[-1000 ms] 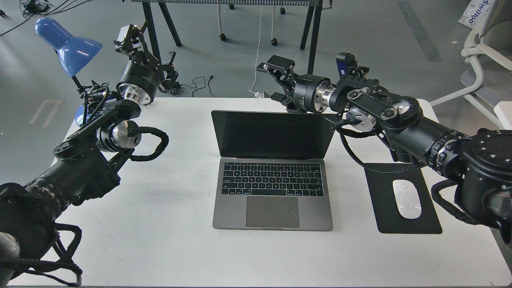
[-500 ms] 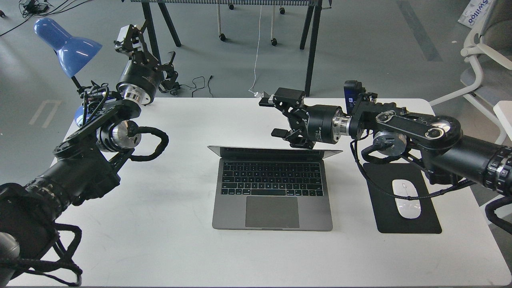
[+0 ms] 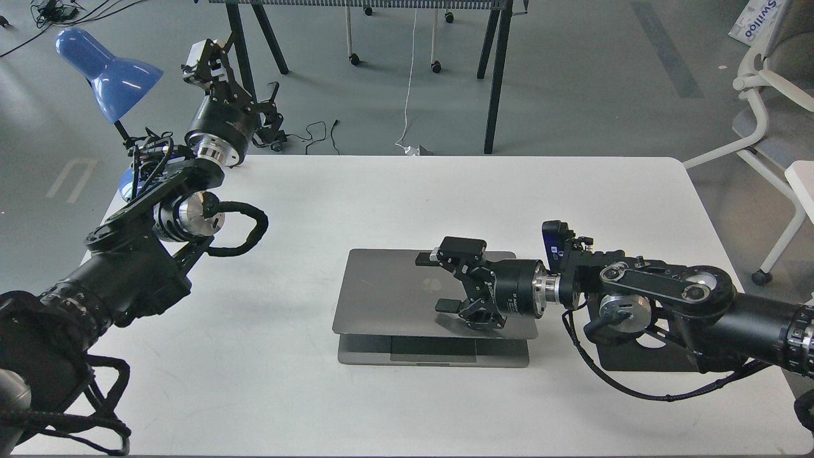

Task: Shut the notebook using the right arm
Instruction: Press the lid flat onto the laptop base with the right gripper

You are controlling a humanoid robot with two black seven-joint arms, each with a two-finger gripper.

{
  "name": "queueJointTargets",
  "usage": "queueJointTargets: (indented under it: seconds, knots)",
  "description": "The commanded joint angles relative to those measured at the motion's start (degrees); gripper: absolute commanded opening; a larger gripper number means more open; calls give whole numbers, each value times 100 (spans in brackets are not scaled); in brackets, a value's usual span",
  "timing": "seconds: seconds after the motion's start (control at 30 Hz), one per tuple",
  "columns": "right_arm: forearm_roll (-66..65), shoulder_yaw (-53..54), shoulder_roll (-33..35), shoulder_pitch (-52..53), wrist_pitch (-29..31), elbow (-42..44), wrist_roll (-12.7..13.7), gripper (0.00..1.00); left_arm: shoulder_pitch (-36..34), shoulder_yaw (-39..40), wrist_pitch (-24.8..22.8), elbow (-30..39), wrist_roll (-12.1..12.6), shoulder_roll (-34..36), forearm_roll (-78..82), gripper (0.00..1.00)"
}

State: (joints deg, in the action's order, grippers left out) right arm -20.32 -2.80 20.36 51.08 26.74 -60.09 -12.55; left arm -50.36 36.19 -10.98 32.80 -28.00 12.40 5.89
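The notebook point(image 3: 388, 292) lies in the middle of the white table point(image 3: 318, 191). Its space-grey lid is folded down almost flat, with the dark apple logo point(image 3: 430, 284) facing up. A strip of the base with the trackpad point(image 3: 432, 350) still shows under the lid's front edge. My right gripper point(image 3: 440, 282) is open, its fingers spread over the right half of the lid and resting on or just above it. The right arm reaches in low from the right. My left gripper point(image 3: 232, 73), white-topped, is held high beyond the table's back left corner, away from the notebook, and looks open.
A black mouse pad point(image 3: 636, 359) lies right of the notebook, mostly hidden under my right arm. A blue desk lamp point(image 3: 108, 70) stands at the back left corner. A white chair point(image 3: 776, 95) stands off the table's right side. Table legs and cables are on the floor behind.
My right gripper swept forward and down from behind the screen, pushing the lid from upright through half shut to nearly flat. The right arm now covers the mouse. The left arm has not moved.
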Motion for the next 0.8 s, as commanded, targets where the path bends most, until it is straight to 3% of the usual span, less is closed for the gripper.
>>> queueJointTargets:
  seconds: [0.0,0.47,0.77]
  knots:
    - [-166,8,21,-290,-2,58,-2,100,0,2,0,-1,0,0,0,100]
    - [-315,8,3,-713,-292,243,-11,100,0,2,0,-1,0,8,0,100]
    - [-289,324,-32,-292,-283,217,-19,100,0,2,0,-1,0,0,0,100]
